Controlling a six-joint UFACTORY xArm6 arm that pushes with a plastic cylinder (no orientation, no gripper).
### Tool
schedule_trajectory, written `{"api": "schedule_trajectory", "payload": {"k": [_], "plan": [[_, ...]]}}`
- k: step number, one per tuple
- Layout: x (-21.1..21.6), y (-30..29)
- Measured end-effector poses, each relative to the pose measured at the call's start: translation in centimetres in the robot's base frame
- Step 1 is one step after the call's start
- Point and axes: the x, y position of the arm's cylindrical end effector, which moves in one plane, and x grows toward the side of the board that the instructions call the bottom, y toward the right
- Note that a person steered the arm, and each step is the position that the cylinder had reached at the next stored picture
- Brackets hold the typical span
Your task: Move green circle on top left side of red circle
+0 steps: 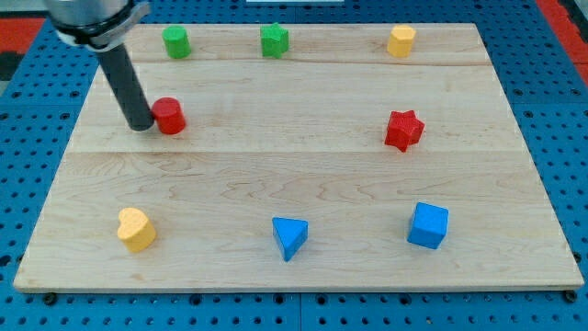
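Note:
The green circle (176, 41) stands near the board's top edge at the view's left. The red circle (170, 116) sits below it, toward the view's left middle. My tip (141, 125) rests on the board right against the red circle's left side, well below the green circle. The dark rod rises from the tip toward the view's top left corner.
A green star (274, 39) and a yellow hexagon (401, 40) lie along the top edge. A red star (403, 130) is at the right middle. A yellow heart (136, 229), a blue triangle (290, 237) and a blue cube (428, 225) line the bottom.

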Motion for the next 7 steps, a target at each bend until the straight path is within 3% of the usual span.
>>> {"api": "schedule_trajectory", "payload": {"k": [1, 2, 3, 4, 5, 7], "plan": [[-1.4, 0.5], [-1.4, 5.9], [-3.4, 4.8], [-9.2, -0.7], [-12.0, -5.8], [-19.4, -2.6]]}}
